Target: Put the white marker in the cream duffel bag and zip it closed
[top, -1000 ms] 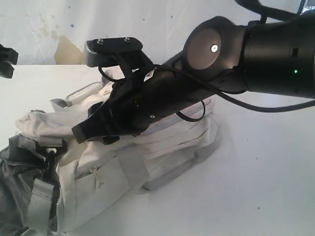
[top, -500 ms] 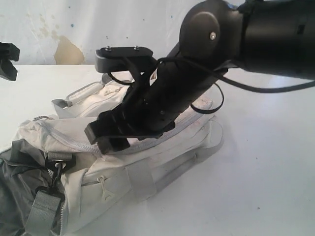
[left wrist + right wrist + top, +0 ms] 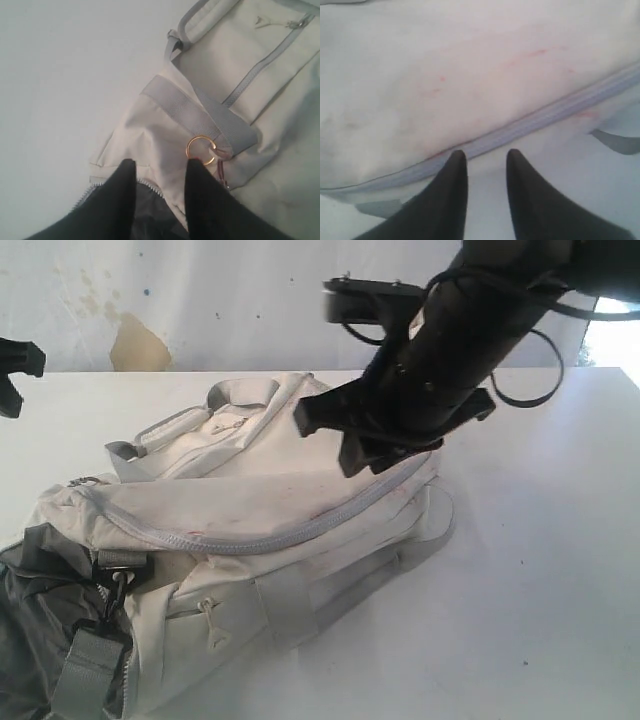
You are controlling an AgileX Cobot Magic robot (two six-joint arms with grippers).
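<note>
The cream duffel bag point(image 3: 230, 505) lies on the white counter point(image 3: 540, 590) — big, soft and puffy, with wrinkled cloth. A grey zipper point(image 3: 250, 540) runs in a long curve across its top and looks shut along the part in view. Flat grey woven straps point(image 3: 290, 605) cross its side. Faint red smudges point(image 3: 540, 52) mark the cloth, and a small gold ring point(image 3: 201, 150) sits at one end. A dark grey cloth thing point(image 3: 30, 630) touches the bag. The right end effector point(image 3: 482, 156) hovers just over the zipper, fingers apart, holding nothing. The left end effector point(image 3: 161, 166) — fingers spread too — holds nothing.
</note>
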